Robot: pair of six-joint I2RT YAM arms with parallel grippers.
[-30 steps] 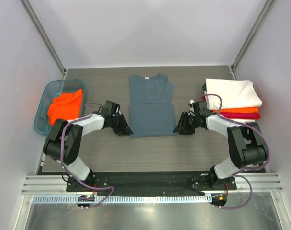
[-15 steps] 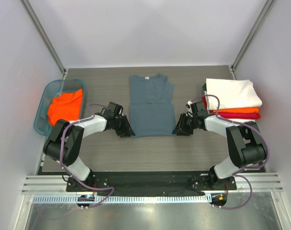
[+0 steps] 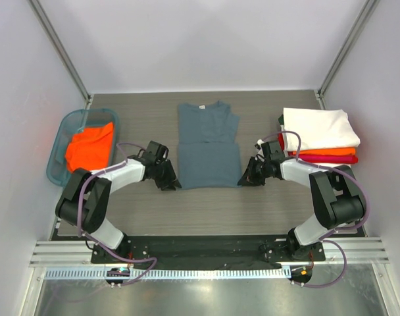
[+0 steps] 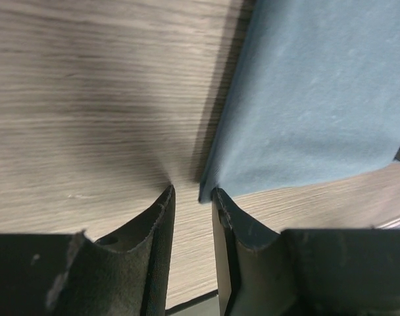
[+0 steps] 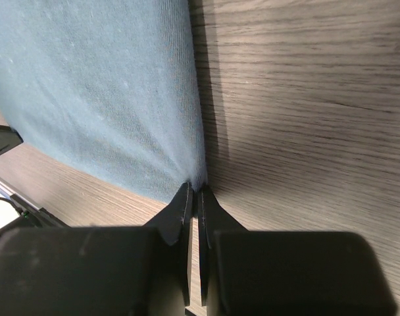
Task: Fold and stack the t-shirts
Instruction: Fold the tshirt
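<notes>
Stacked: folded white, orange, red cotton t-shirts [image 3: 318,128], right side
Mid-table: slate blue-grey cotton t-shirt [image 3: 208,148], part-folded
Right gripper [image 5: 195,189]: pinches its near corner
Left gripper [image 4: 192,194]: spread astride the other (I see no grip)
Remaining: orange shirt [image 3: 89,146], teal plastic basket [image 3: 57,170]

Blue-grey shirt [image 4: 318,99] cut off by wrist-view edges.

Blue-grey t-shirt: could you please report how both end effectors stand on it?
Right end effector shut on near corner of blue-grey t-shirt. Left end effector open at other near corner. Nothing blocking.
</notes>
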